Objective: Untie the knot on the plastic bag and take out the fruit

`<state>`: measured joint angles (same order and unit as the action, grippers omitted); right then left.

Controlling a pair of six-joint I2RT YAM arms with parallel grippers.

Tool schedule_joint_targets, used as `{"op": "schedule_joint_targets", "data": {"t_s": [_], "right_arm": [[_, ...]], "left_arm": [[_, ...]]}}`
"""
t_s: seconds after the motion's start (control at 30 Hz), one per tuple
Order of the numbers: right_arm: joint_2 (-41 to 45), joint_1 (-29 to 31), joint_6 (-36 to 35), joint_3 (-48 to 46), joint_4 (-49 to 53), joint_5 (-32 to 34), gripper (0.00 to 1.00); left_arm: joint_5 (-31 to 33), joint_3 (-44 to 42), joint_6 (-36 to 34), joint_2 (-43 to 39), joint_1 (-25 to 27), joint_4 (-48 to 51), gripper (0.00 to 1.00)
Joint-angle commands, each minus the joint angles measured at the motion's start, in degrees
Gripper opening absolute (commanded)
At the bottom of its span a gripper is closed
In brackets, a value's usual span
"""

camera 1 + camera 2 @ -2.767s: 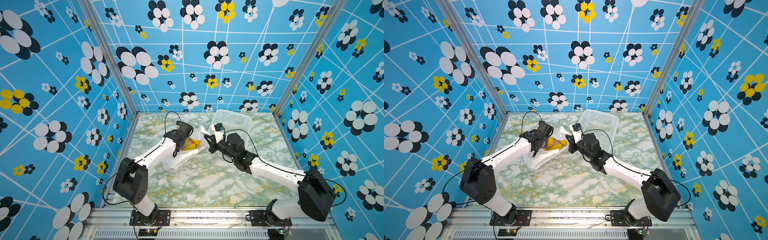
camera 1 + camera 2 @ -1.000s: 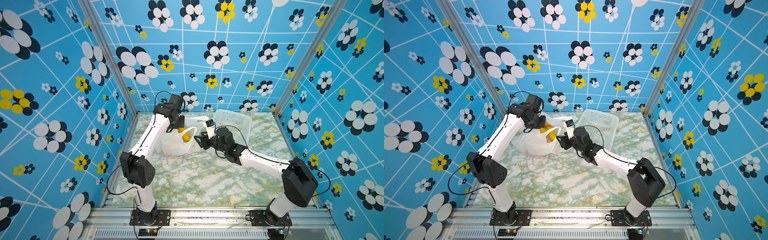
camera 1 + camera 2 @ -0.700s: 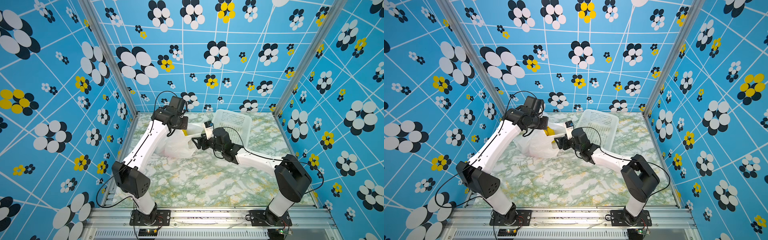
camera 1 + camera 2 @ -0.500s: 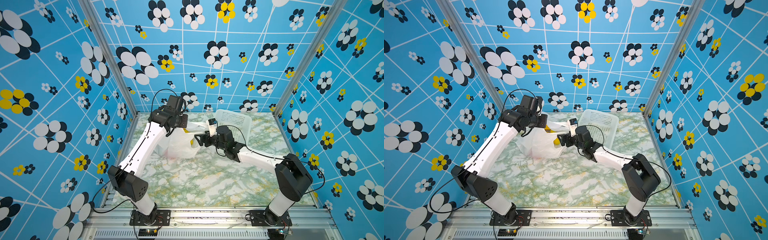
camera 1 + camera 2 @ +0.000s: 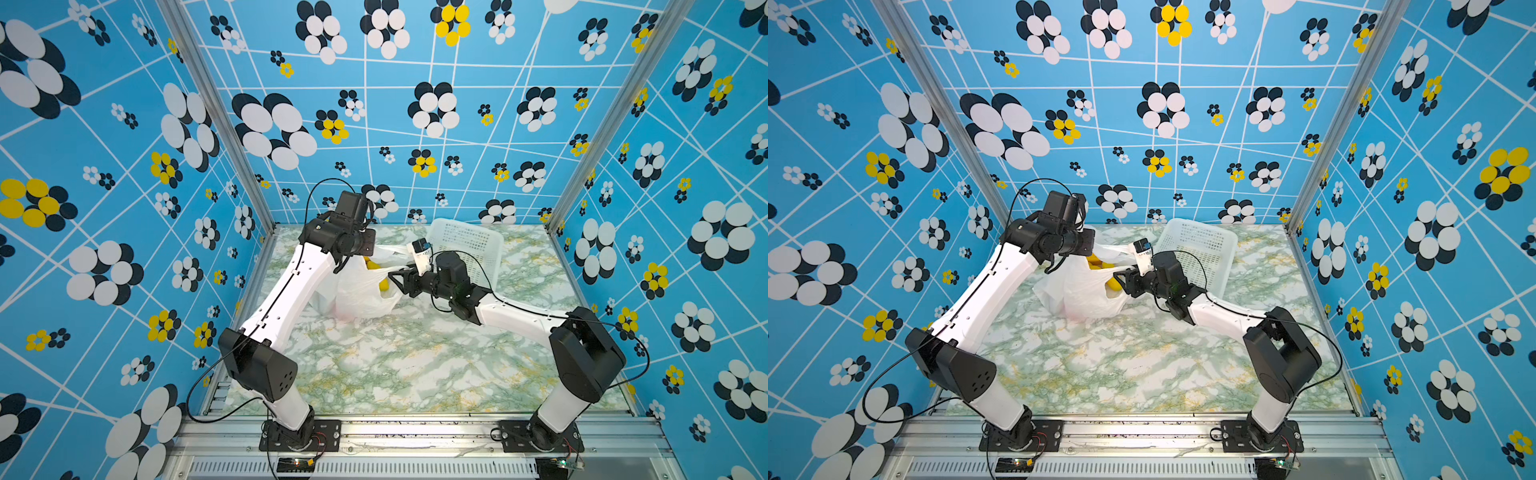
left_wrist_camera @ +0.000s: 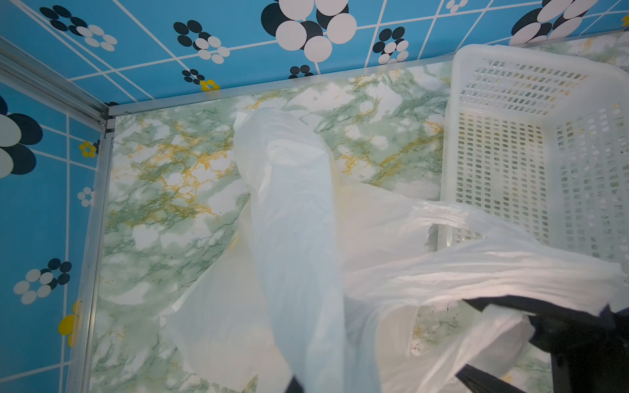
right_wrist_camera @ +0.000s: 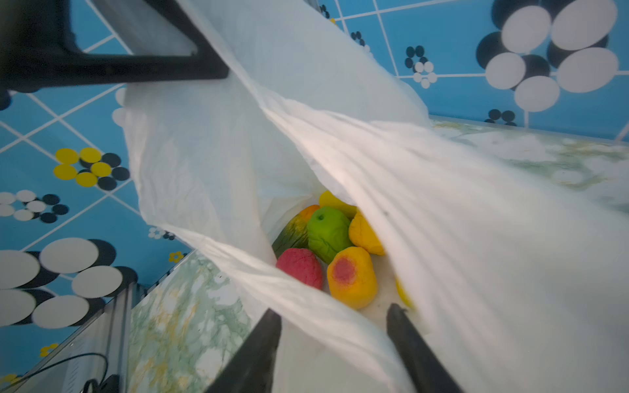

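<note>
Three blue walls point(image 5: 415, 62) printed with white lines and black, white and yellow flower clusters enclosed a brightly lit green-and-white marbled tabletop point(image 5: 395, 365) veined with gold. Silver metal posts point(image 5: 220, 124) stood in the back corners and a metal rail point(image 5: 415, 428) ran along the front

Bright even light, faint shadows; the plastic bag point(image 7: 442, 204) blurs in wrist views.
</note>
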<state>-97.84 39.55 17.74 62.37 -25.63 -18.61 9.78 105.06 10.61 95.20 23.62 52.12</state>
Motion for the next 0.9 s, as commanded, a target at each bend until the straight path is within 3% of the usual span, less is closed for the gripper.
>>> {"op": "schedule_joint_targets", "data": {"t_s": [0.0, 0.13, 0.23, 0.53, 0.63, 0.87], "right_arm": [[-1.1, 0.3, 0.9, 0.3, -5.6, -12.1, 0.22], [-0.6, 3.0, -2.8, 1.6, -3.1, -15.7, 0.09], [-0.8, 6.2, -7.5, 3.7, 2.1, -16.0, 0.07], [-3.4, 12.6, -15.4, 8.0, 9.5, -17.3, 0.05], [-4.3, 14.4, -16.9, 9.5, 11.3, -16.1, 0.05], [-7.6, 18.1, -17.2, 13.6, 14.4, -11.1, 0.05]], "left_arm": [[3.5, 0.0, -0.8, 0.5, -0.4, 0.2, 0.00], [4.8, 0.3, -0.2, 0.5, -1.7, 0.8, 0.00], [4.6, 0.9, 0.0, 0.3, -2.7, 1.1, 0.00], [1.5, 0.1, -0.6, -3.3, -6.2, -1.1, 0.00], [-1.1, 0.6, -0.7, -3.1, -7.7, -2.0, 0.00], [-0.8, 7.3, -1.1, -1.3, -9.5, 0.2, 0.00]]}}
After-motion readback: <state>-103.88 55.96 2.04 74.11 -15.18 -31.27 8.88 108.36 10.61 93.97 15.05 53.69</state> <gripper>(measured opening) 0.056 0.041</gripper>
